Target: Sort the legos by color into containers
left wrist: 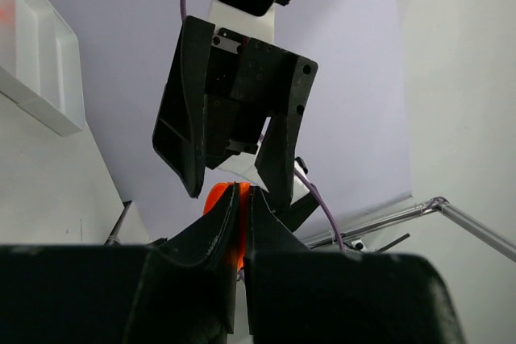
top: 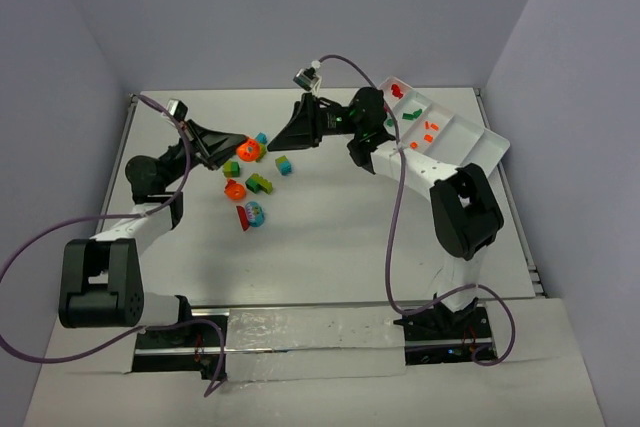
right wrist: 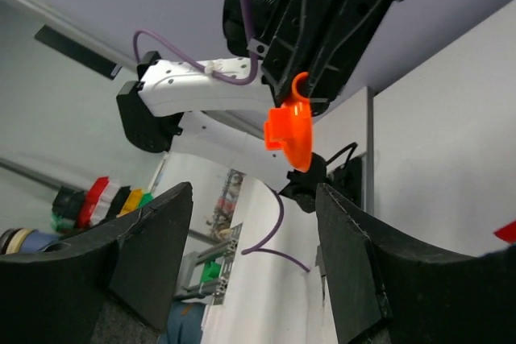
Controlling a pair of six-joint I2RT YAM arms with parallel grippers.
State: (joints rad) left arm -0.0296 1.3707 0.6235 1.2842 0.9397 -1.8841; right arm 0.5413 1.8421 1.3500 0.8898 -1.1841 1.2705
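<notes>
Pinching an orange lego [right wrist: 290, 130] between nearly closed fingers, the left gripper [left wrist: 243, 199] holds it out toward the right gripper [right wrist: 251, 199], whose jaws stand wide apart with nothing between them, facing the piece. Loose legos [top: 260, 183] in green, cyan, orange and red lie on the table [top: 330, 247] just below the two. Far right, the white tray [top: 480, 147] holds red, green and orange bricks in separate compartments.

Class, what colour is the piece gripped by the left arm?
The piece is orange; best seen in the right wrist view.
</notes>
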